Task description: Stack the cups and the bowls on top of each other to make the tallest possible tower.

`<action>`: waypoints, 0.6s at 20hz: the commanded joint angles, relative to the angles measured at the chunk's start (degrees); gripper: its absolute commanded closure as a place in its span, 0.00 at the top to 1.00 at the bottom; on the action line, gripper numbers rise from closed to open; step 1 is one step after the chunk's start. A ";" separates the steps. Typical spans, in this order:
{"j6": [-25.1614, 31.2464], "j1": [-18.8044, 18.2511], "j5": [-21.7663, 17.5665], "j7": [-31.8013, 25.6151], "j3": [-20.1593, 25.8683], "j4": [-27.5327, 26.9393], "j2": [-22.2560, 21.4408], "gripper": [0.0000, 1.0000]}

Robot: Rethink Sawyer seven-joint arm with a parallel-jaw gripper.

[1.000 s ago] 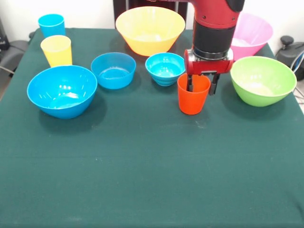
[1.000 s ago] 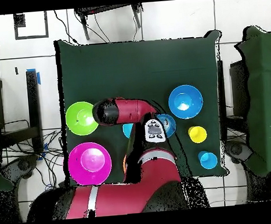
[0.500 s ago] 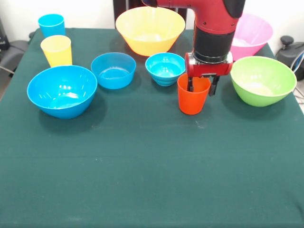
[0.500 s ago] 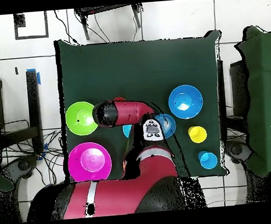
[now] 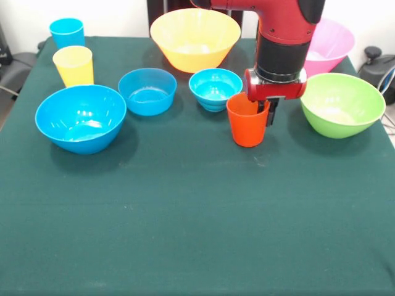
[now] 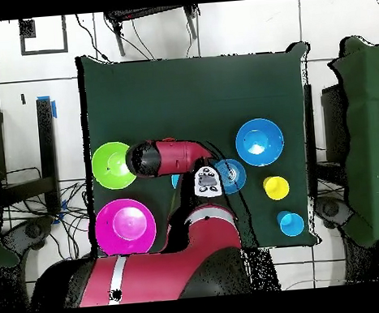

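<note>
The orange-red cup (image 5: 247,123) stands right of centre, slightly tilted. My gripper (image 5: 265,115) comes down on its right rim and is shut on the cup's wall, one finger inside and one outside. The yellow cup (image 5: 73,65) and sky blue cup (image 5: 66,31) stand at the far left. The bowls stand apart: large blue (image 5: 80,118), medium blue (image 5: 147,91), small ridged blue (image 5: 215,88), yellow-orange (image 5: 195,38), pink (image 5: 330,40) and green (image 5: 341,103). No tower shows in either view. In the overhead view the arm (image 6: 172,158) hides the orange-red cup.
The green bowl sits close on the gripper's right and the small ridged bowl close on the cup's left. The green cloth (image 5: 197,234) spreads wide in front of the cup. A black object (image 5: 373,54) lies by the table's right edge.
The fingers have shut on the orange-red cup's right wall. The cup has shifted slightly left and up and now tilts.
</note>
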 commanded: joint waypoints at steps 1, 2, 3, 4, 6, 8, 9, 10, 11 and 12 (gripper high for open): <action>-2.37 1.05 -1.14 6.99 2.50 -3.44 2.12 0.00; -2.34 1.09 -1.16 6.99 2.46 -3.50 2.11 0.00; -2.08 1.23 -1.15 7.00 2.34 -3.71 2.16 0.00; -1.94 1.22 -1.15 6.96 2.34 -3.83 2.17 0.00; -1.54 1.16 -1.10 6.83 2.34 -4.28 2.28 0.00; -1.62 0.80 -1.14 6.44 2.69 -4.76 2.41 0.00; -2.46 0.28 -1.01 6.38 3.32 -4.87 2.65 0.00; -2.50 0.05 -0.90 6.34 3.51 -5.09 2.82 0.00; -2.07 -0.13 -0.70 6.22 3.61 -5.69 3.22 0.00; -1.89 -0.26 -0.69 6.04 3.67 -6.07 3.42 0.00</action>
